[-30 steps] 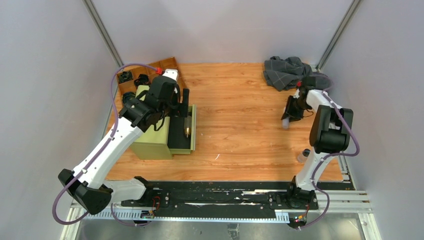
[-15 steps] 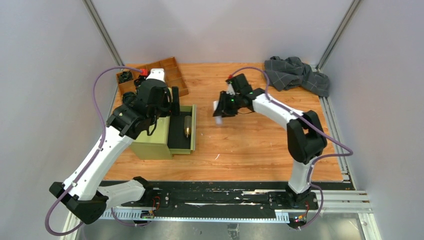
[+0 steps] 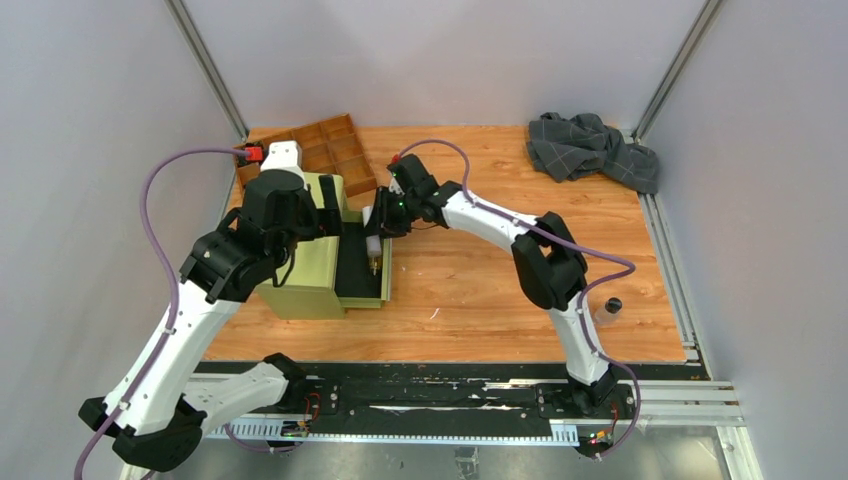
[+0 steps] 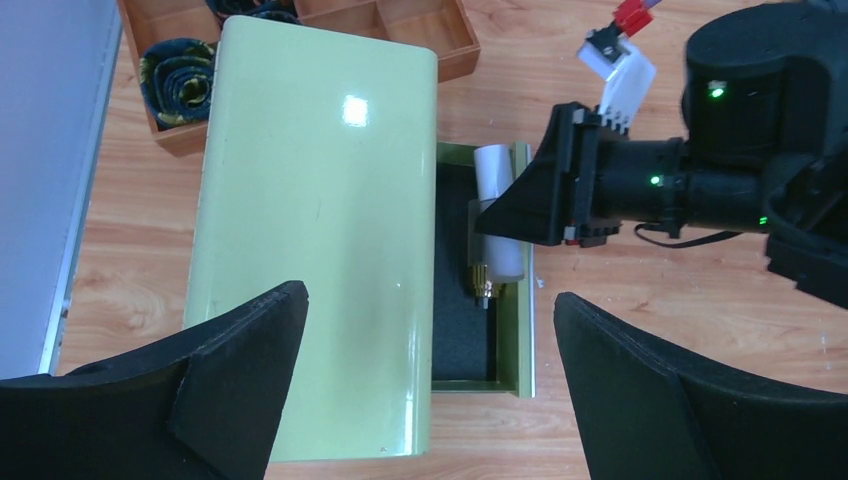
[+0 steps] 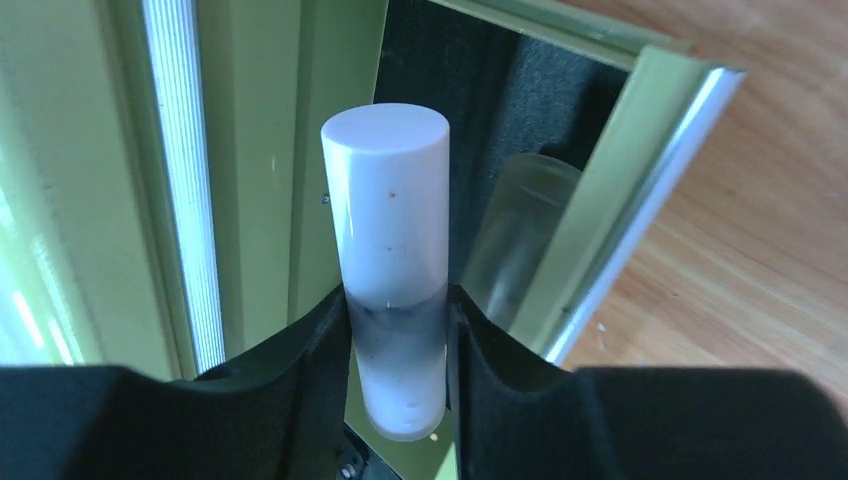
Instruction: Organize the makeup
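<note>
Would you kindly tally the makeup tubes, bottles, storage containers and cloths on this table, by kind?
Tubes: 2 (white tube in the right gripper, clear tube in the drawer)
Bottles: 1 (black-capped bottle)
Storage containers: 2 (green drawer box, wooden tray)
Cloths: 1 (grey checked cloth)
Total: 6

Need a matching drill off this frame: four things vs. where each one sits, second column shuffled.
Things:
1. white tube
2. cloth
3. black-capped bottle
4. wooden tray

Places:
a. far right corner of the table
b. far left, behind the green box
c. in the right gripper, over the open drawer
d. near right, alone on the table

Pairs: 1-c, 2-a, 3-d, 4-b.
</note>
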You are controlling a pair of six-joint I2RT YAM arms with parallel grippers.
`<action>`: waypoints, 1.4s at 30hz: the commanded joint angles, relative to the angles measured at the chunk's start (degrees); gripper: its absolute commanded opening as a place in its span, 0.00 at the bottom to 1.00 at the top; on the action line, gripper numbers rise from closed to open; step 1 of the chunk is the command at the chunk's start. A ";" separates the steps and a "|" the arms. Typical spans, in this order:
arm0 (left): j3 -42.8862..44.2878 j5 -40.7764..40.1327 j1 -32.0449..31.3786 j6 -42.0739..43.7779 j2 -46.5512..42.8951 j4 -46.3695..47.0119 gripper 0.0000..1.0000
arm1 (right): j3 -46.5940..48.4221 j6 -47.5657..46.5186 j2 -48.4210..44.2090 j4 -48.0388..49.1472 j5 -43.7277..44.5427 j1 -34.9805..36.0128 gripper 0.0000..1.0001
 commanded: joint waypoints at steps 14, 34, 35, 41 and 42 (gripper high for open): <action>-0.03 3.06 0.34 -0.36 1.55 -0.21 0.98 | -12.12 -7.48 -14.57 1.63 6.05 -5.24 0.67; 1.86 16.33 0.18 1.77 11.58 5.73 0.98 | -42.18 -7.11 -57.68 -35.30 71.00 -29.32 0.68; 2.18 16.59 0.21 1.93 11.84 5.68 0.98 | -42.18 -3.42 -57.49 -38.10 73.53 -29.31 0.68; 3.30 18.17 0.19 2.30 13.08 5.53 0.98 | -39.24 18.68 -50.44 -58.28 78.20 -30.13 0.72; 3.26 18.46 0.21 2.20 13.27 5.57 0.98 | -38.76 22.66 -48.81 -61.52 78.31 -30.18 0.73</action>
